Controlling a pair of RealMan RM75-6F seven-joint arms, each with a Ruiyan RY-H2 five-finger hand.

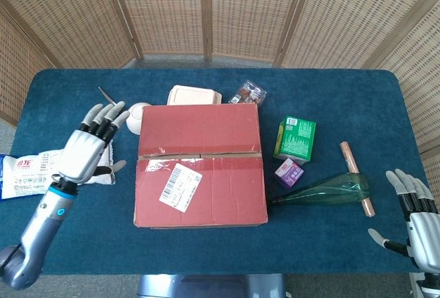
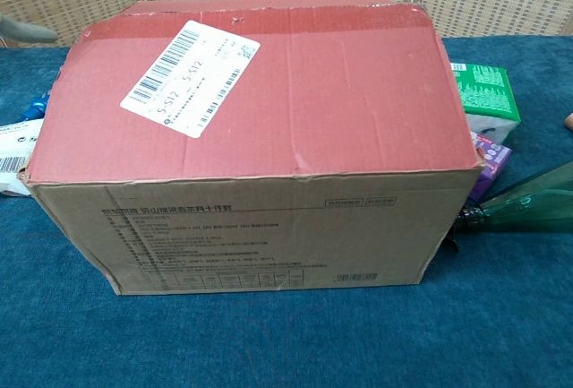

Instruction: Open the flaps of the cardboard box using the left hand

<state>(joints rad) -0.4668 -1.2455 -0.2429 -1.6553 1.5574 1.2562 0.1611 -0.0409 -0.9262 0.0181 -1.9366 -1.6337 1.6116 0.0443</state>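
The cardboard box [image 1: 200,164] sits mid-table with its red-taped top flaps lying flat and closed; a white shipping label [image 1: 181,186] is stuck on the near flap. In the chest view the box [image 2: 269,173] fills most of the frame. My left hand [image 1: 89,148] hovers to the left of the box with fingers spread, holding nothing, a short gap from the box's left edge. Only a grey fingertip [image 2: 22,28] of it shows at the chest view's left edge. My right hand [image 1: 416,212] stays open at the table's near right corner, far from the box.
A white snack bag [image 1: 31,171] and a blue tube [image 1: 103,115] lie left of the box, partly behind my left hand. Behind the box are a white bowl [image 1: 137,113], a beige container [image 1: 194,95] and a packet [image 1: 247,93]. Right of it: a green carton [image 1: 296,138], a purple box [image 1: 288,172], a green bottle [image 1: 323,190], a brown stick [image 1: 356,168].
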